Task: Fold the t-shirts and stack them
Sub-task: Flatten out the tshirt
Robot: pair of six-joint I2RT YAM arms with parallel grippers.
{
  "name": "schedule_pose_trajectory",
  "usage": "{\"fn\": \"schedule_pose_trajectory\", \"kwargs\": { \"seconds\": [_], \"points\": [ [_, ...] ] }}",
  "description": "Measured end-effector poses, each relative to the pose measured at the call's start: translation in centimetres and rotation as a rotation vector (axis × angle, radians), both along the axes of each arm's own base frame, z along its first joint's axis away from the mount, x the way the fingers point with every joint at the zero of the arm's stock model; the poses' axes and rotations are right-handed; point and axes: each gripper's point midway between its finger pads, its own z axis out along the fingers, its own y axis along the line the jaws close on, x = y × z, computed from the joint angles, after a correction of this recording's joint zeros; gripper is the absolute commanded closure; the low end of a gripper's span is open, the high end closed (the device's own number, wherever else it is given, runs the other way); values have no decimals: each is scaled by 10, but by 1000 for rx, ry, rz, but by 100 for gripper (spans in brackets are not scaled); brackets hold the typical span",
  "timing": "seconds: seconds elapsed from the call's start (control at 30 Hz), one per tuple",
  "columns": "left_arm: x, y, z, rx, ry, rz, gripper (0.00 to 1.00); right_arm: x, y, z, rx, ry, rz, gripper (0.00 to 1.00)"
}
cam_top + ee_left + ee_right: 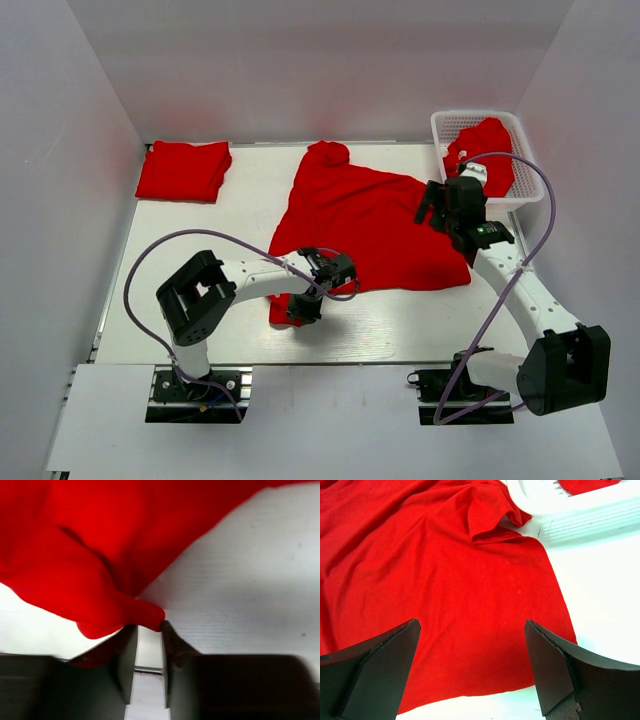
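Top view: we see one bright red soft cloth t-shirt [370, 225] spread mid white table [420, 325], a folded t-shirt [183, 170] far left, and a third t-shirt [490, 150] in the white plastic lattice basket [445, 125] far right.

Left wrist: left gripper [149, 629] is at the spread shirt's near corner, jaws narrow w/ cloth at the tips. We can't tell if it's pinched.

Right wrist: right gripper [472, 625] is spread wide, empty, over the shirt's right side.

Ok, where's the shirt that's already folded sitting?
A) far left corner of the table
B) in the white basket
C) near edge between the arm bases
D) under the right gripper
A: the folded t-shirt lies at the far left corner of the table, apart from the spread t-shirt; the basket holds a crumpled t-shirt.
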Motion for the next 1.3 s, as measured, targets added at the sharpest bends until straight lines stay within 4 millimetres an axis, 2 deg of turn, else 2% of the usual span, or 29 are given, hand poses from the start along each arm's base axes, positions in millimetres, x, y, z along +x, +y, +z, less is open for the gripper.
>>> {"fn": "schedule_pose_trajectory", "kwargs": {
  "seconds": [0.07,0.27,0.43,0.63,0.7,0.8,0.97,1.13,1.3],
  "points": [
    [4,3,0,12,-14,9,99,0,0,1,0,-3,0,10],
    [11,12,5,62,-50,4,100,-5,-7,-3,-28,21,-21,10],
    [26,15,21,62,-135,7,100,-11,-16,-8,-58,49,-58,10],
    [64,13,74,-72,-356,58,100,-25,-32,-23,-73,120,-129,10],
    [79,15,93,-126,-430,94,100,-33,-38,-35,-68,156,-159,10],
    [96,21,112,-188,-509,151,100,-49,-49,-62,-65,230,-201,10],
    [105,34,110,-226,-545,200,100,-75,-64,-100,-30,348,-252,10],
    [105,42,98,-233,-530,220,100,-78,-72,-121,18,422,-284,10],
    [110,44,105,-265,-548,241,100,-82,-76,-140,56,474,-310,13]
  ]
}}
